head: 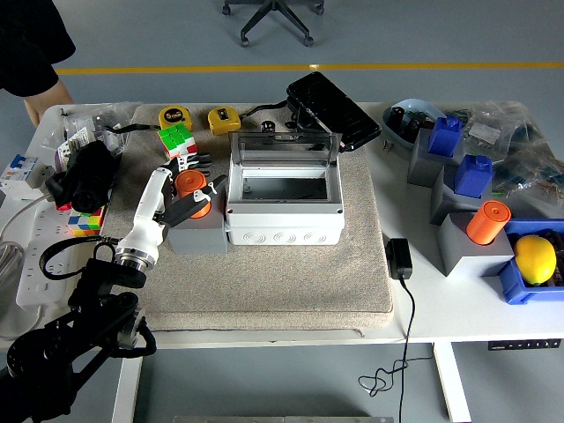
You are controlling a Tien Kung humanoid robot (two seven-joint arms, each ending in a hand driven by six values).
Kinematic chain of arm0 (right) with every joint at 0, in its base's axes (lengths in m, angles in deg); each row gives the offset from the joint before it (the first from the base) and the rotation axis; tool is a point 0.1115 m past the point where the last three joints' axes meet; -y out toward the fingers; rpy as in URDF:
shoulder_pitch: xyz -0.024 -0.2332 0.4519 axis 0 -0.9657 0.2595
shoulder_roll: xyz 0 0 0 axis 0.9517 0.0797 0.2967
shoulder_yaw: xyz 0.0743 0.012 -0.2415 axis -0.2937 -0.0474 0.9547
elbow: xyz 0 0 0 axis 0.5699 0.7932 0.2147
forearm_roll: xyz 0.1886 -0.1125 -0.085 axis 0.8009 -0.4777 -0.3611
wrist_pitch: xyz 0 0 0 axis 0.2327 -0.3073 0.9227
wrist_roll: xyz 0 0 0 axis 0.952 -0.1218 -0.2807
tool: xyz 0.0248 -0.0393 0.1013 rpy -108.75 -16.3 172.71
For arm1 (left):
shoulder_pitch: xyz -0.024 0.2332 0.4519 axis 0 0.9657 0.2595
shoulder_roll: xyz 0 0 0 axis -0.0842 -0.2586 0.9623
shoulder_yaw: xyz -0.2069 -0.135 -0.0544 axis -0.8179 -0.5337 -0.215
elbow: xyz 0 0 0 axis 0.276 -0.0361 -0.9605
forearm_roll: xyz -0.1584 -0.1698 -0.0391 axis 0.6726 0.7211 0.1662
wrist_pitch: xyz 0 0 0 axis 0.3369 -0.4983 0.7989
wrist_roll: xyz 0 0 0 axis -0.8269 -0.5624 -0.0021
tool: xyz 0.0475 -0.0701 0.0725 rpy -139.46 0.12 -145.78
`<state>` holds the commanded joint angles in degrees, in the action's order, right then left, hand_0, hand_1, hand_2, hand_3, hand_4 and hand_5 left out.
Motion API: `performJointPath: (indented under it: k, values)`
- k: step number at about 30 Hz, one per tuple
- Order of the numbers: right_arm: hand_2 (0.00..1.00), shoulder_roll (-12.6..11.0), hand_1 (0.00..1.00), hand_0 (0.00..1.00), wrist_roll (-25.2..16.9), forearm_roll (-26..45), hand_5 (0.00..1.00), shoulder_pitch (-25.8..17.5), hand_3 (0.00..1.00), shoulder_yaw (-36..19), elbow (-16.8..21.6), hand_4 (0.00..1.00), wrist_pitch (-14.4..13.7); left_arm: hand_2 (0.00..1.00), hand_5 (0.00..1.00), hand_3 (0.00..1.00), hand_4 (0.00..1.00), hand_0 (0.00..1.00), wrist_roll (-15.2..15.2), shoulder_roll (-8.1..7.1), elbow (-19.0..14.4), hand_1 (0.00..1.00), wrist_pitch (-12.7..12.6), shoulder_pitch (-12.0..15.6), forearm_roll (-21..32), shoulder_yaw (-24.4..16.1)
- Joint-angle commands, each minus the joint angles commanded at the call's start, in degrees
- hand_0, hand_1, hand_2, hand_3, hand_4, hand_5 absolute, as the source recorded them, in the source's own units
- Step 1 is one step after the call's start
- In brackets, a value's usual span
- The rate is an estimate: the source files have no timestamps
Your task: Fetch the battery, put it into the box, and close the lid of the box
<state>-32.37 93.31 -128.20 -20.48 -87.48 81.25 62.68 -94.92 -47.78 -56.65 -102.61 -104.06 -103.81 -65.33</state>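
the yellow tape measure (pixel 174 116) bears a mark that seems to read "5m", though blurred.

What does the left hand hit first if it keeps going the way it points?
The left hand already reaches the orange battery; straight on, past it, probably the white box, though depth is unclear.

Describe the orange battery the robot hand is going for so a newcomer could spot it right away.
On the beige mat, find the open light-grey plastic box. Against its left side sits a grey block carrying the upright orange cylindrical battery, with the left robot hand around it. The other orange cylinder stands far right, off the mat.
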Motion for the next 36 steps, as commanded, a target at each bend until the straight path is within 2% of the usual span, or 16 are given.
performJointPath:
  k: [1,7,8,13,14,19,20,25,26,31,32,36]
  values:
    - [0.684,0.0,0.673,0.632,0.0,0.1,0.460,0.0,0.587,0.0,-0.1,0.956,0.0,0.567,0.197,0.548,0.998,0.628,-0.1,0.09,0.2,0.592,-0.3,-0.2,0.2,0.3]
    - [0.684,0.0,0.673,0.632,0.0,0.1,0.460,0.0,0.587,-0.1,0.0,0.956,0.0,0.567,0.197,0.548,0.998,0.628,-0.6,0.77,1.4,0.592,-1.2,-0.7,1.9,0.7]
    - [0.683,0.0,0.673,0.632,0.0,0.1,0.459,0.0,0.587,-0.1,0.0,0.955,0.0,0.503,0.018,0.515,0.998,0.589,-0.7,0.89,1.6,0.519,-1.3,-0.8,2.3,0.7]
    - [0.683,0.0,0.673,0.632,0.0,0.1,0.459,0.1,0.587,-0.3,0.0,0.955,0.0,0.503,0.018,0.515,0.998,0.589,-1.0,1.38,2.5,0.519,-1.9,-1.6,3.9,0.7]
    - [0.683,0.0,0.673,0.632,0.0,0.2,0.459,0.1,0.587,-0.3,0.0,0.955,0.0,0.454,0.002,0.462,0.953,0.489,-1.0,1.45,2.7,0.450,-1.9,-1.8,4.2,0.7]
    - [0.683,0.1,0.673,0.632,0.0,0.2,0.459,0.1,0.587,-0.4,0.0,0.955,0.0,0.454,0.002,0.462,0.953,0.489,-0.3,1.86,3.2,0.450,-2.1,-2.4,4.7,0.8]
    - [0.683,0.1,0.673,0.632,0.0,0.2,0.459,0.1,0.587,-0.4,0.0,0.955,0.0,0.367,0.002,0.375,0.839,0.414,-0.3,1.93,3.3,0.388,-2.1,-2.4,4.9,0.9]
    - [0.683,0.1,0.673,0.632,0.0,0.3,0.459,0.1,0.587,-0.3,0.0,0.955,0.0,0.367,0.002,0.375,0.839,0.414,-0.5,2.27,3.7,0.388,-1.8,-2.6,6.4,0.8]
    - [0.683,0.2,0.673,0.632,0.0,0.3,0.459,0.1,0.587,-0.3,0.0,0.955,0.0,0.296,0.002,0.304,0.750,0.352,-0.5,2.33,3.7,0.337,-1.8,-2.7,6.6,0.8]
    - [0.683,0.2,0.673,0.632,0.0,0.4,0.459,0.2,0.587,-0.3,0.0,0.955,0.0,0.296,0.002,0.304,0.750,0.352,-0.8,2.68,4.1,0.337,-1.5,-3.2,7.9,0.9]
    - [0.683,0.2,0.673,0.634,0.0,0.4,0.459,0.2,0.586,-0.3,0.0,0.954,0.0,0.218,0.002,0.230,0.578,0.264,-0.9,2.74,4.2,0.255,-1.5,-3.3,8.1,0.9]
    - [0.683,0.2,0.673,0.634,0.0,0.4,0.459,0.3,0.586,-0.4,0.0,0.954,0.0,0.218,0.002,0.230,0.578,0.264,-1.1,3.01,4.5,0.255,-1.4,-3.7,8.7,0.9]
